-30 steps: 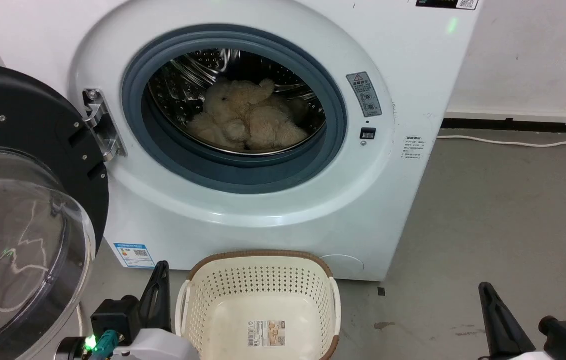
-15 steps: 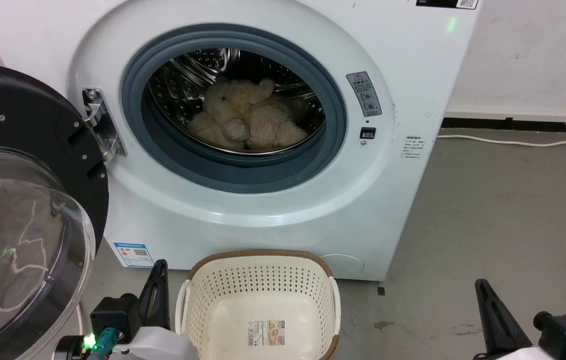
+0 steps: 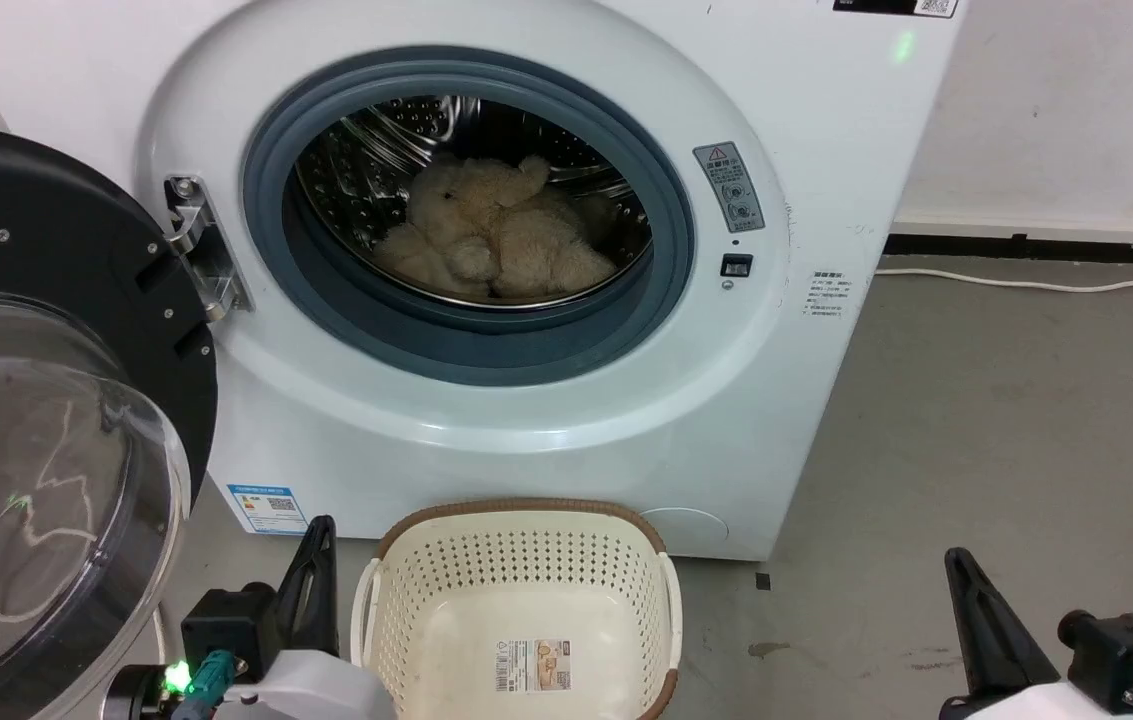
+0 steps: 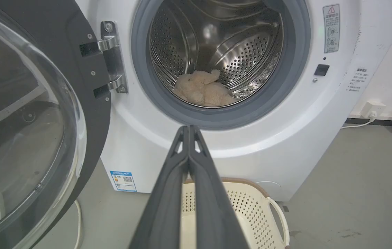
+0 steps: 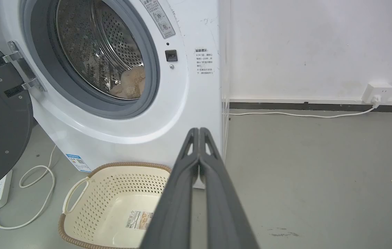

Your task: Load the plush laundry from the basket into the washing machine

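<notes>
inside the washer drum (image 4: 247,52) the plush toy (image 3: 496,240) lies loaded and the near basket (image 3: 526,560) stands bare, so the left gripper (image 4: 189,129) and right gripper (image 5: 199,131) hang closed and empty, job seemingly done.

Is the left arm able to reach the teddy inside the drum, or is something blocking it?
Probably yes. The door is swung wide open and nothing crosses the opening before the plush toy. The left gripper, shut, sits low beside the basket, so it would have to rise first.
</notes>
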Controlling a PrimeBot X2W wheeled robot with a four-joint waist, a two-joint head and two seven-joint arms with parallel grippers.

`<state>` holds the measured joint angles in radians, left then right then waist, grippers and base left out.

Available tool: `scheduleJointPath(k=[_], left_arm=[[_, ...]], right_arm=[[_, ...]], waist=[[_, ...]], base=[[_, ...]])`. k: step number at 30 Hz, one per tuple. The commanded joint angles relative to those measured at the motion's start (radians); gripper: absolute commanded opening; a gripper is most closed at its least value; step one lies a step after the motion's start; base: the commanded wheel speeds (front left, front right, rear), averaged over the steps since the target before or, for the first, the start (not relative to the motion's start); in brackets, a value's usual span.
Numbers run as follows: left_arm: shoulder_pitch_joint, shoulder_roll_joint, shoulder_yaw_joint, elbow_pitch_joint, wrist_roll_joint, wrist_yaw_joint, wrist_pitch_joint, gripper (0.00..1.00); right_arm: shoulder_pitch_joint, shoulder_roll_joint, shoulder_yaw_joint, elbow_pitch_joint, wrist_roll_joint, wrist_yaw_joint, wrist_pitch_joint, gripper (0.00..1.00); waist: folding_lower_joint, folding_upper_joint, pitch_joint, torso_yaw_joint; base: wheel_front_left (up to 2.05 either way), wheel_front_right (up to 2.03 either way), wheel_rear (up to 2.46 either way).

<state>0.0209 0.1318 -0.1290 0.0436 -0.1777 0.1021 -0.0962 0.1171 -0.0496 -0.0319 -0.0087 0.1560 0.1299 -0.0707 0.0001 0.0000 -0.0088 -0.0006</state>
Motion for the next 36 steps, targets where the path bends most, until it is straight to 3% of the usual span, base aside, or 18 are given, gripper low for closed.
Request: scheduleJointPath(k=[1, 36], left_arm=[[-0.008, -0.006, 0.007, -0.006, 0.009, -0.008, 0.005, 0.0], [-0.014, -0.041, 0.063, -0.024, 0.087, -0.051, 0.047, 0.0]], right_arm=[[-0.022, 0.0, 0.002, 0.003, -0.013, 0.0, 0.005, 0.0], [-0.066, 0.0, 0.016, 0.006, -0.078, 0.001, 0.035, 0.0]], waist=[[0.0, 0.0, 0.0, 0.0], [0.0, 0.0, 0.004, 0.0]], base=[[0.0, 0.0, 0.0], [0.0, 0.0, 0.0]])
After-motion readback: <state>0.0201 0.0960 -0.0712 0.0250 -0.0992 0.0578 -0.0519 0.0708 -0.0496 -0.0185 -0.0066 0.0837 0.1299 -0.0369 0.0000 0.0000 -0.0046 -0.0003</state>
